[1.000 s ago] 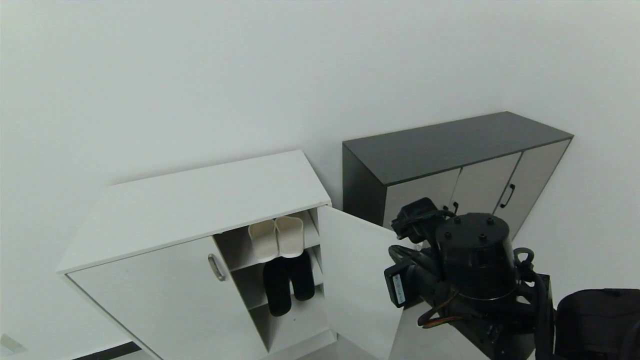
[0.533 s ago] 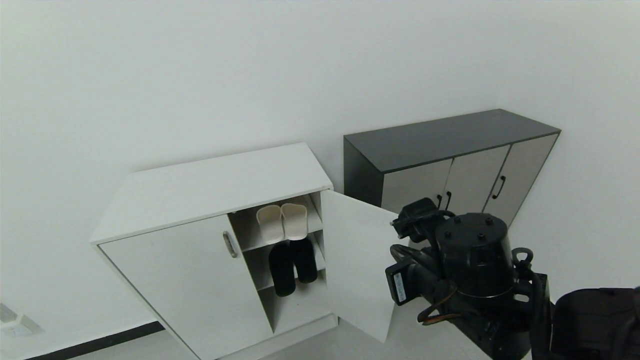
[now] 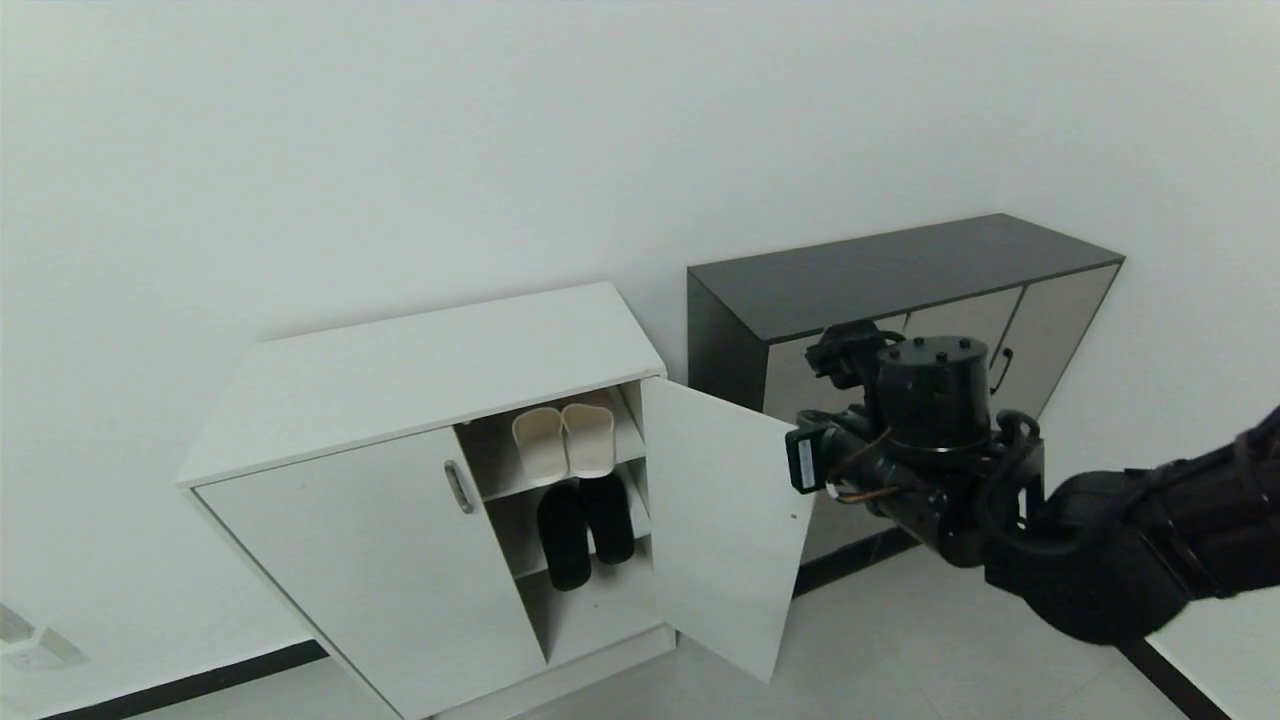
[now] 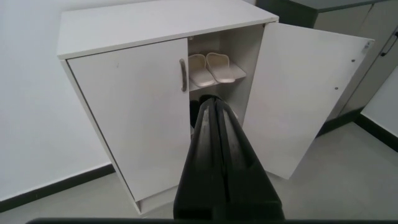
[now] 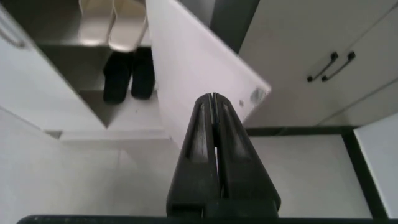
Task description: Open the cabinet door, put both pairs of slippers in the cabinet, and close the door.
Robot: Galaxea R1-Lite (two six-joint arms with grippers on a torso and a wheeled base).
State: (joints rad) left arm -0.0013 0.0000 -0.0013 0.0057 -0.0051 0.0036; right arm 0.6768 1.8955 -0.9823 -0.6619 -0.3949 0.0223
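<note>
We see the cabinet [image 3: 430, 360] standing on the floor [image 3: 900, 650], with a dark cabinet [image 3: 880, 270] just beside it. On its upper shelf [image 3: 490, 470] lie the pale slippers [image 3: 563, 440], side by side; on the lower shelf [image 3: 527, 555] lie the black slippers [image 3: 585, 530].

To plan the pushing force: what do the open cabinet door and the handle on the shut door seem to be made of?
The open cabinet door looks like laminated board with a matt white finish: flat, thin, even, no grain. The handle is probably brushed metal: grey with a dull sheen.
</note>
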